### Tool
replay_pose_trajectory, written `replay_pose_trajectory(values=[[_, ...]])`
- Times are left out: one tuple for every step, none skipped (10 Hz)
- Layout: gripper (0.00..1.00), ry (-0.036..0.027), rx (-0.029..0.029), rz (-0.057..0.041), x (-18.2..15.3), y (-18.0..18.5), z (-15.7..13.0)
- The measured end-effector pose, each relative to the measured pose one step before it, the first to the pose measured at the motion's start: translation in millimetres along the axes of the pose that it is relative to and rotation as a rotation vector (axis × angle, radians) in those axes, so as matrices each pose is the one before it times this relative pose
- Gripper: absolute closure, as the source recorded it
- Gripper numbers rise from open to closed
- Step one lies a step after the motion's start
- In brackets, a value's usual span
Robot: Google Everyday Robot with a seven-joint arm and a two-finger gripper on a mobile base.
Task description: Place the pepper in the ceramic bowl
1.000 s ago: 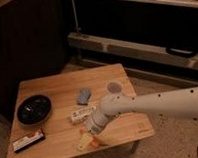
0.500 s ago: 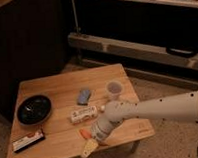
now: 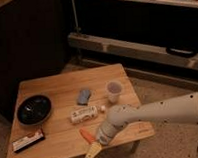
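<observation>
The end effector [image 3: 94,150] hangs low over the front edge of the tabletop [image 3: 58,85], its pale yellowish tip pointing down and to the left past the wooden rim; how far open it stands I cannot tell, and nothing can be seen held in it. Just above and to the left of it lies the pepper [image 3: 87,135] on the wood near the front edge, small, orange-red and tapered, lying slantwise; it is close beside the end effector, but whether the two touch cannot be made out.

Behind the end effector the white arm [image 3: 154,113] runs off to the right edge of the view, its rounded wrist bulging over the front right part of the tabletop.

Further in, a white bottle [image 3: 84,114] with a label lies on its side, just beyond the pepper; past it a small blue-grey object [image 3: 84,97] lies flat near the middle, and a pale cup [image 3: 114,90] stands upright to the right of both. The ceramic bowl [image 3: 34,108] sits at the left side of the tabletop, black and glossy and well apart from the pepper; in front of it, near the front left corner, lies a red-and-white packet [image 3: 28,141].

Beyond the table stands dark shelving [image 3: 141,46] with pale horizontal rails.
</observation>
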Motion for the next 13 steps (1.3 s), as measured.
replay_pose_trajectory(values=[[0.2, 0.00244, 0.03179, 0.01772, 4.42, -0.56, -1.19], [0.2, 0.00012, 0.00157, 0.00488, 0.64, -0.42, 0.63], [0.2, 0.00115, 0.0039, 0.00248, -1.15, 0.17, 0.26], [0.2, 0.00157, 0.00808, 0.00244, -2.74, 0.03, -0.33], [0.2, 0.00146, 0.01015, 0.00485, -1.72, -0.89, -1.59], [0.2, 0.00111, 0.00895, 0.00316, -2.19, -0.93, -1.46], [0.2, 0.00445, 0.00793, -0.00056, -4.44, 0.01, -0.33], [0.2, 0.00501, 0.00399, 0.00182, -2.58, -0.04, 0.21], [0.2, 0.0048, 0.00264, 0.00498, -0.6, -0.68, 0.58], [0.2, 0.00376, 0.00079, 0.00549, -0.43, -0.91, 0.93], [0.21, 0.00559, -0.00495, 0.00697, 0.74, -1.03, 1.95], [0.26, 0.00362, -0.00354, 0.00382, 0.06, -0.8, 1.59], [0.36, 0.00575, -0.00383, 0.00285, 0.22, -0.26, 1.98]])
